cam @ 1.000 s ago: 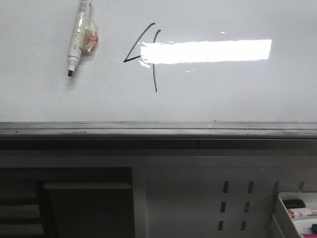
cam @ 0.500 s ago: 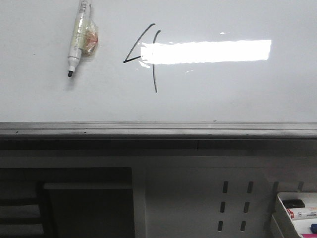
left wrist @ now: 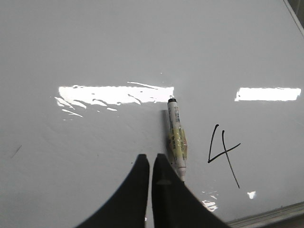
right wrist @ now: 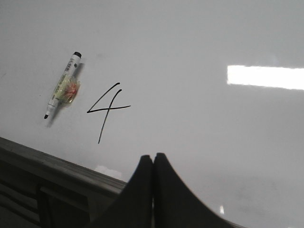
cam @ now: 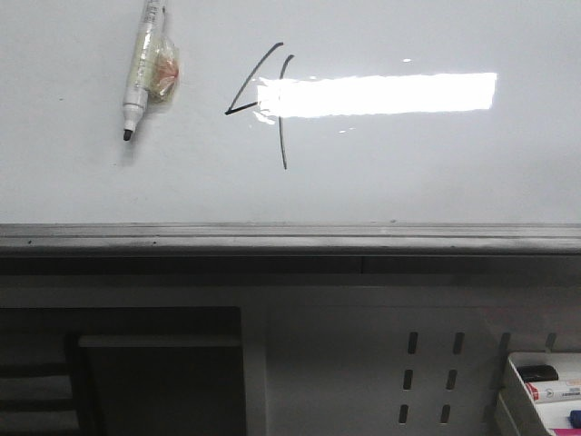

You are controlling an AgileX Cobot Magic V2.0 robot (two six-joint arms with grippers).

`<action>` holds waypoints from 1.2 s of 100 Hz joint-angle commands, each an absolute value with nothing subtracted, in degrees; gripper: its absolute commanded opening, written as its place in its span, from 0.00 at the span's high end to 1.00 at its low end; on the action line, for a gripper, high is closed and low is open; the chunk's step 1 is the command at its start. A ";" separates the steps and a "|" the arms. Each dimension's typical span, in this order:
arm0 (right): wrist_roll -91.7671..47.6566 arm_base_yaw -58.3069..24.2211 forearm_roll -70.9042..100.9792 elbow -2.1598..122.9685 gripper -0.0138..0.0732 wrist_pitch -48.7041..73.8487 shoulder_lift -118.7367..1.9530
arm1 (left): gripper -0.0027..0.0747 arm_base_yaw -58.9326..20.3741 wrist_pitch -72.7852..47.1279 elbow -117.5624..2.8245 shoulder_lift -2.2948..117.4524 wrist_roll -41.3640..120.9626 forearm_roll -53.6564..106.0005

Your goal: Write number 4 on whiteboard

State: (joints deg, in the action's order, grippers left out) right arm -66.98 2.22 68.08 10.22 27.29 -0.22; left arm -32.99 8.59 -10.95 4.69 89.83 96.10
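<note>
While both grippers' fingers [left wrist: 151, 164] [right wrist: 153, 164] are pressed together holding nothing, the number 4 [cam: 263, 104] stands on the whiteboard [cam: 436, 173], a marker [cam: 143, 68] lying left of it.

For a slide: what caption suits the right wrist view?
Finished number 4 on the whiteboard, marker stuck beside it.

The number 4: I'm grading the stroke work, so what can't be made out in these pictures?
- Front view: glare on the whiteboard washes out the crossbar of the number 4.
- Front view: the marker is cut off by the top edge.
- Tray items: cut off, labels too small.
</note>
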 commanded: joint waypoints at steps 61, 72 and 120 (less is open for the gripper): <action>-67.66 2.48 70.21 11.69 0.92 24.78 -0.94 | 0.99 -32.80 9.36 -12.36 5.21 89.17 95.05; -67.66 2.48 70.21 11.69 0.92 24.78 -0.94 | 0.99 -32.11 13.49 -11.67 5.63 81.15 86.74; -67.66 2.48 70.21 11.69 0.92 24.78 -0.94 | 0.99 -7.47 -5.70 -9.22 3.75 8.09 8.17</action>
State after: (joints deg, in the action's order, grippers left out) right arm -67.23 2.22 68.34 10.22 27.16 -0.22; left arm -9.43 -9.01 -8.77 4.83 16.52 16.06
